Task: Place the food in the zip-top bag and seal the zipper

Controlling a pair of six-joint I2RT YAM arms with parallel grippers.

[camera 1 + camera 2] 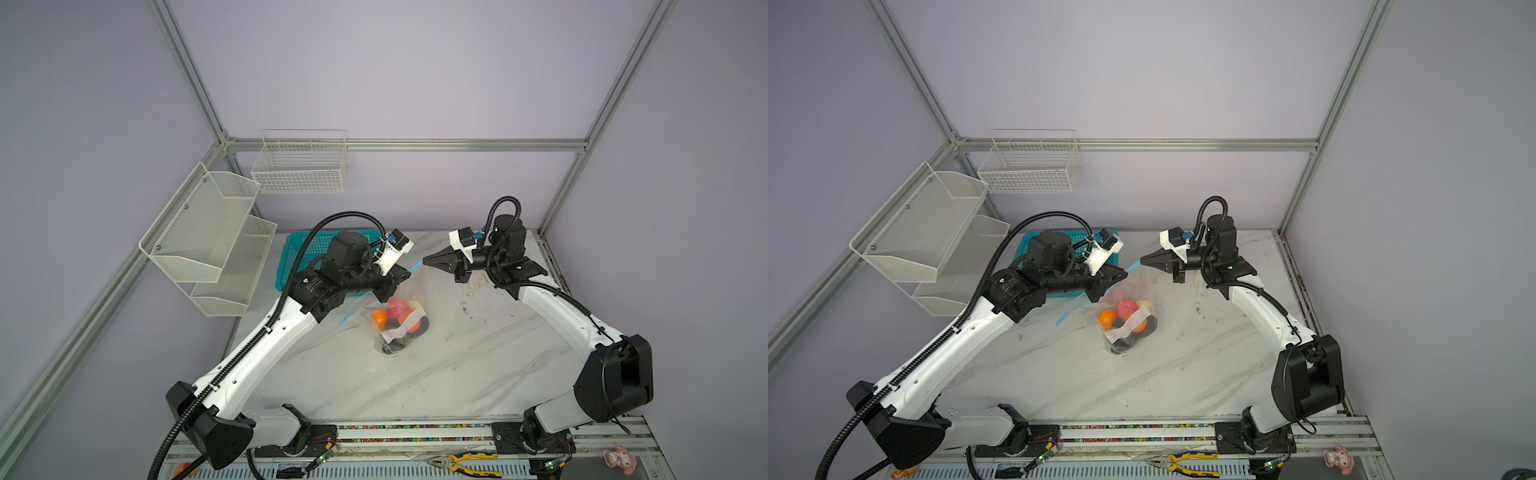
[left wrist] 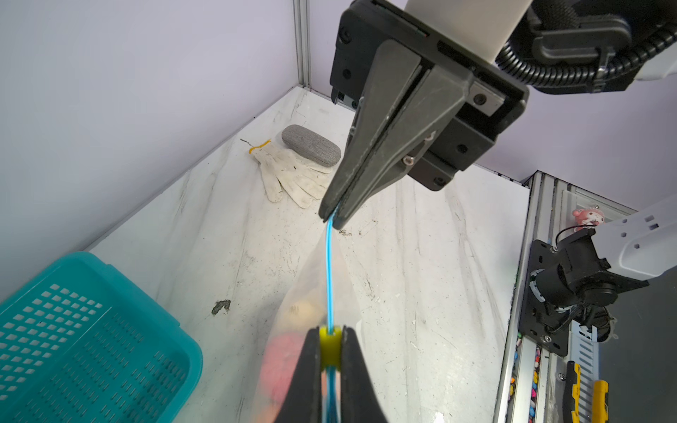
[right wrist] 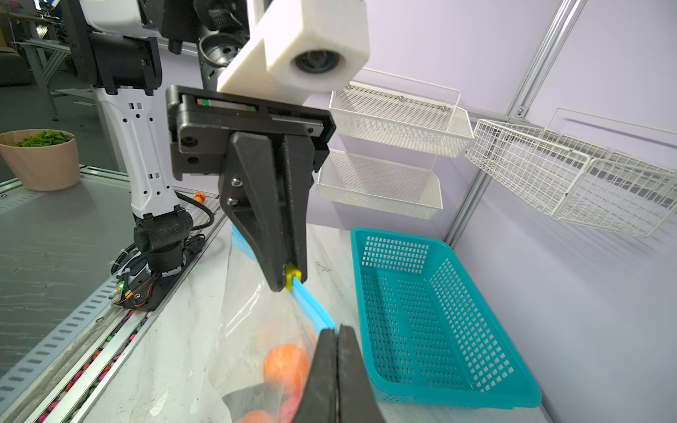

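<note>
Clear plastic sits in the middle of both top views: the bag (image 1: 417, 291) (image 1: 1143, 286) rests its lower end on the marble table (image 1: 478, 365), with its mouth lifted toward the upper middle of the frame. We see the food (image 1: 395, 308) packed low inside it: a pink ball, orange ones, a yellow one and dark lumps, partly behind a white label (image 1: 404, 329).

The zipper (image 2: 329, 271) runs as a thin blue line between the two grippers. In the left wrist view our left gripper (image 2: 330, 331) is pinched narrow on the yellow slider (image 2: 330, 348), which sits squarely between the fingers. From there the strip runs taut to our right gripper (image 2: 331, 216), whose jaws are pressed together on the far end of the strip.

The right wrist view shows the same hold from the other side, the slider clamped at the left fingertips and the blue strip leading straight into the right ones, with an orange ball showing through the plastic beneath.

In the top views a looser blue stretch trails from the left gripper down toward the lower left of the bag. We cannot tell whether that stretch is pressed shut.

At the upper left of the table lies a teal basket (image 1: 297, 257), partly under the left arm and just beside the bag. Near the right arm, a white glove (image 2: 289, 175) lies just beside a grey case (image 2: 311, 144).
</note>
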